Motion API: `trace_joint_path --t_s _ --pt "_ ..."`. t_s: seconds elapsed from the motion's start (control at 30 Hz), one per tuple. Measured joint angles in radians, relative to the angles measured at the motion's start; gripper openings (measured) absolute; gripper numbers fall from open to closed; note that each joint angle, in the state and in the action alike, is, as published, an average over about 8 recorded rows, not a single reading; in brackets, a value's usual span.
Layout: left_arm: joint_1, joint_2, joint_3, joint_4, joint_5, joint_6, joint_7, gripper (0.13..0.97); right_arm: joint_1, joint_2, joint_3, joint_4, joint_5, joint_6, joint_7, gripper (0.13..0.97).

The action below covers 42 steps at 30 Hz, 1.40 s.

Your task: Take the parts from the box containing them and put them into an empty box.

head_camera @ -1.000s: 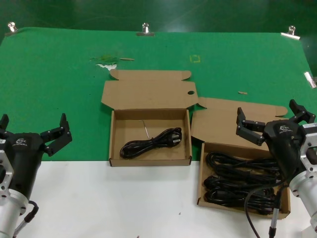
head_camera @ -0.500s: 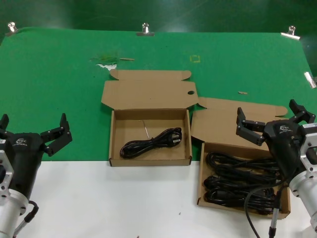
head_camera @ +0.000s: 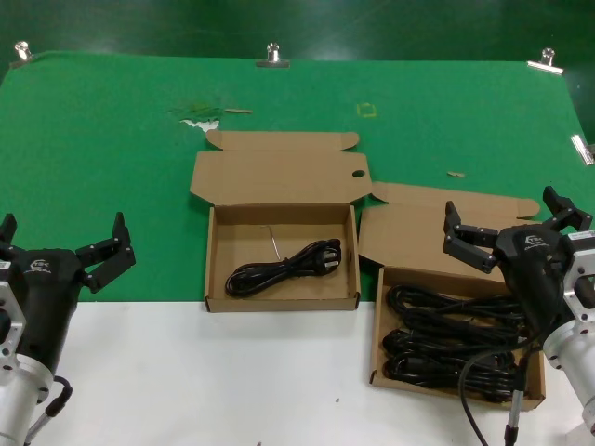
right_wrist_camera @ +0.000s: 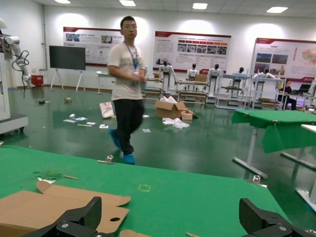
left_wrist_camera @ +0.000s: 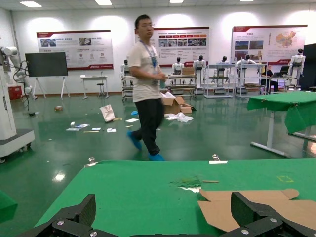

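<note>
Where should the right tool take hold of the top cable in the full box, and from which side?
Probably at the middle of the top cable, coming straight down from above. The bundle lies flat across the box, whose walls block the sides. The right tool hovers open above it.

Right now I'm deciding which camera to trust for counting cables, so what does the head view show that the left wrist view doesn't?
Only the head view shows inside both cartons: one coiled cable in the left box, several cables in the right box, and the open right gripper above it.

The left wrist view shows the hall beyond the table, with a person walking past.

Both share the green cloth, the left box's lid flap and the open left gripper, hovering left of the boxes.
</note>
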State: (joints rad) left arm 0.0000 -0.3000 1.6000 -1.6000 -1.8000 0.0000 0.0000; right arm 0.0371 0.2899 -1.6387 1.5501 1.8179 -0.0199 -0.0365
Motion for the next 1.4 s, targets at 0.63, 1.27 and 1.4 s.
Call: trace_joint_path --t_s 0.63,1.27,1.4 --pt "0.000 0.000 0.000 0.000 0.000 0.000 0.000 0.966 0.000 0.000 0.000 0.000 0.000 0.000 0.000 0.966" --pt "0.000 0.000 0.000 0.000 0.000 0.000 0.000 0.966 0.000 0.000 0.000 0.000 0.000 0.000 0.000 0.966" --pt "0.000 0.000 0.000 0.000 0.000 0.000 0.000 0.966 0.000 0.000 0.000 0.000 0.000 0.000 0.000 0.966"
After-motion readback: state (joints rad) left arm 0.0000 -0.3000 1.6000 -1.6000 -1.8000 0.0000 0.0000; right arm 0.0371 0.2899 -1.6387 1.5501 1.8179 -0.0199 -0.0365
